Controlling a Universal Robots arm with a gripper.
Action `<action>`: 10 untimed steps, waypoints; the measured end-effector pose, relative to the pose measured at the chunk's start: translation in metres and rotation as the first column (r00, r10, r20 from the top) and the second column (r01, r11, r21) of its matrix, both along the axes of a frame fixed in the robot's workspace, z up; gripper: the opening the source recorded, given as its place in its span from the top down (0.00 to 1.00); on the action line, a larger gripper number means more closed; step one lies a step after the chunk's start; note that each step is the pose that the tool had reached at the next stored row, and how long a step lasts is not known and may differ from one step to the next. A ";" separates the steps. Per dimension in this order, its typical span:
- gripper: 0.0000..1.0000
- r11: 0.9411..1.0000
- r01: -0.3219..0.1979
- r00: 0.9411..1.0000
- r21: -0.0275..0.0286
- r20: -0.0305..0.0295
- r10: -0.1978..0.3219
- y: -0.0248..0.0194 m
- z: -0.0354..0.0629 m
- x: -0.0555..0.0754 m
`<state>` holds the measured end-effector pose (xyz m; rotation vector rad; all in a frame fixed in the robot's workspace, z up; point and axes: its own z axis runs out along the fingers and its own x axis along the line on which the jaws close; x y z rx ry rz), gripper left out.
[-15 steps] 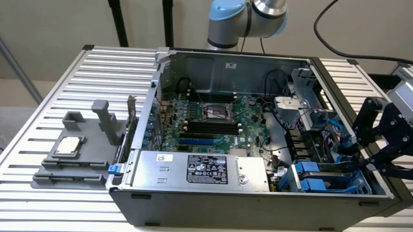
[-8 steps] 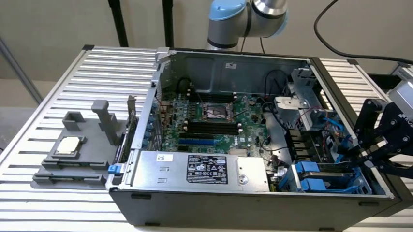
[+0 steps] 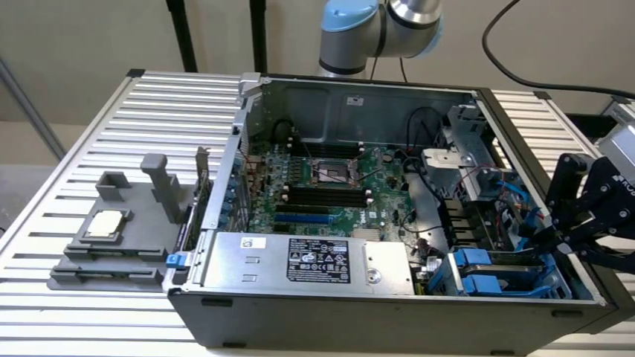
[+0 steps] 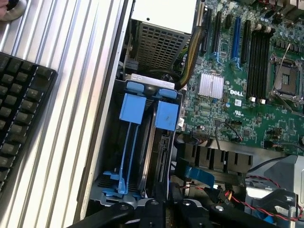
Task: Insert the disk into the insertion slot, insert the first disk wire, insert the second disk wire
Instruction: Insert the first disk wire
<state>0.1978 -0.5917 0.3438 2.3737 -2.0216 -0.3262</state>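
Closest to the exterior camera, along the front wall of the open computer case (image 3: 397, 316), lie a silver power-supply box (image 3: 308, 260) with a black label and, toward the exterior view's right, the insertion slot (image 3: 501, 277) (image 4: 108, 137), a slate-blue cage with bright blue tabs. What looks like the disk (image 4: 148, 156) stands edge-on inside that cage between long blue rails (its label cannot be seen, so this is not certain). Just above the cage's far end hangs the black claw (image 3: 543, 239) (image 4: 164, 210), its fingers drawn together; whether anything thin is pinched between them cannot be told. A blue wire (image 4: 199, 175) and thin red wires (image 4: 266, 202) lie close beside the fingers in the wrist view. Further in, the green motherboard (image 3: 328, 186) (image 4: 247, 71) covers the case floor, with dark memory slots and an empty processor socket. Out on the ribbed metal worktop (image 3: 89, 149), toward the exterior view's left, sits a grey fixture (image 3: 119, 245) carrying a small square chip (image 3: 104, 224). A black keyboard (image 4: 19, 109) rests on the worktop beside the case in the wrist view. Farthest back, the robot arm (image 3: 382, 30) rises behind the case's rear wall.
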 end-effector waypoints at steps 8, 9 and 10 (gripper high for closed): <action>0.84 1.000 -0.003 1.000 0.000 -0.001 0.003 0.0000 0.0000 0.000; 0.84 1.000 -0.003 1.000 0.001 -0.001 0.003 0.0000 0.0000 0.000; 0.82 1.000 -0.004 1.000 0.001 -0.001 0.004 0.0000 0.0000 0.000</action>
